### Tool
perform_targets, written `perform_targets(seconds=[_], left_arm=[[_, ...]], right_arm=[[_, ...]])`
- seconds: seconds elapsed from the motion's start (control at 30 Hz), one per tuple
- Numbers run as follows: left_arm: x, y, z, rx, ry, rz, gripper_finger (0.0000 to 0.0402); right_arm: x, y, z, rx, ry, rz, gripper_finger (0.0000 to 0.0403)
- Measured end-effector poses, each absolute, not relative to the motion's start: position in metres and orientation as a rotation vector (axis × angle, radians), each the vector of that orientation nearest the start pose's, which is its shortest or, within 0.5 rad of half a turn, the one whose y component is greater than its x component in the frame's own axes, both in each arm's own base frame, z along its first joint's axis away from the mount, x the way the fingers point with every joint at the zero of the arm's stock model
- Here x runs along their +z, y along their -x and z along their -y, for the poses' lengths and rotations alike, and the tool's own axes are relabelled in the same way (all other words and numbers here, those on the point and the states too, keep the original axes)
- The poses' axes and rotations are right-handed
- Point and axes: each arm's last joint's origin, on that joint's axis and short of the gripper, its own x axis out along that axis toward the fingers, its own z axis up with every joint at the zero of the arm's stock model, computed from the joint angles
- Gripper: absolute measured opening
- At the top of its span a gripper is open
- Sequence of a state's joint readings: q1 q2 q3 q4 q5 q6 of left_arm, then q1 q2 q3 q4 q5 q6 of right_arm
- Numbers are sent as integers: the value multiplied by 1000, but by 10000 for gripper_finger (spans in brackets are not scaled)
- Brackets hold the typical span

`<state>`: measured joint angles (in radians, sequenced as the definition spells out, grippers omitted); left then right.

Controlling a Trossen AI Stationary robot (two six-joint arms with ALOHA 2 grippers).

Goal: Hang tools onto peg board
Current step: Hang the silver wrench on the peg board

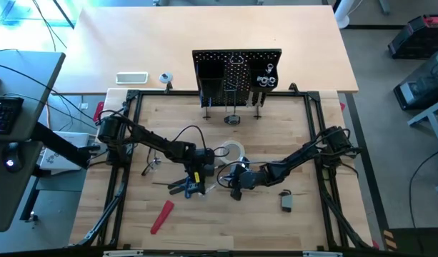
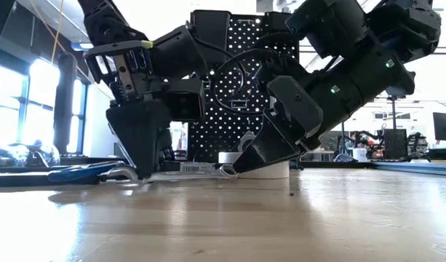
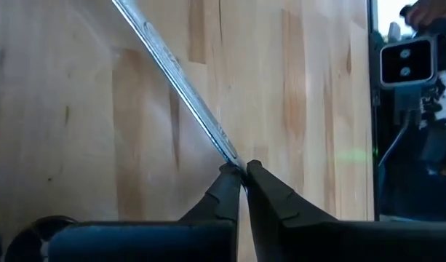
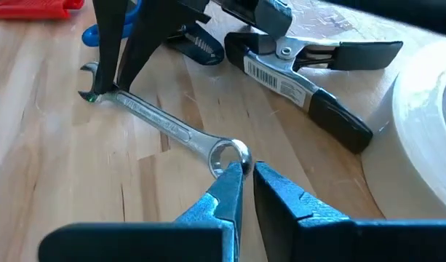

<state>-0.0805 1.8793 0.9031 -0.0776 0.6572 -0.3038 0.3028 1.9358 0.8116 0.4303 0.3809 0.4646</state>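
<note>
Left pincer (image 3: 242, 173) is clamped on the open-jaw end of the silver wrench (image 4: 164, 125) lying flat on the surface (image 1: 226, 228). Right pincer (image 4: 246, 171) is nearly closed at the ring end, touching it. I'd get a firm bite on the ring before lifting, then carry it level. The peg board (image 1: 236, 71) stands well apart at the far edge.
</note>
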Motion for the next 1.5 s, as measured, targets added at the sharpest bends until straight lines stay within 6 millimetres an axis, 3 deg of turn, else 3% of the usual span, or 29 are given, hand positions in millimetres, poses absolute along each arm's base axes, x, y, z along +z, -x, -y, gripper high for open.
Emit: perform_targets(seconds=[0.23, 0.47, 0.63, 0.93, 1.23, 1.5], left_arm=[[119, -337, 47, -573, 496, -1133, 4], [117, -335, 49, -540, 479, -1158, 3], [116, -336, 51, -509, 447, -1153, 2], [119, -346, 45, -431, 382, -1043, 1], [95, -368, 46, -460, 386, -1014, 0], [108, -391, 46, -453, 293, -946, 0]], right_arm=[[95, -330, -97, -234, -150, -631, 28], [109, -327, -101, -219, -72, -619, 40], [109, -327, -107, -40, -8, -659, 76], [109, -323, -122, 239, -109, -714, 79], [108, -324, -130, 259, -150, -685, 77], [106, -321, -133, 260, -198, -719, 77]])
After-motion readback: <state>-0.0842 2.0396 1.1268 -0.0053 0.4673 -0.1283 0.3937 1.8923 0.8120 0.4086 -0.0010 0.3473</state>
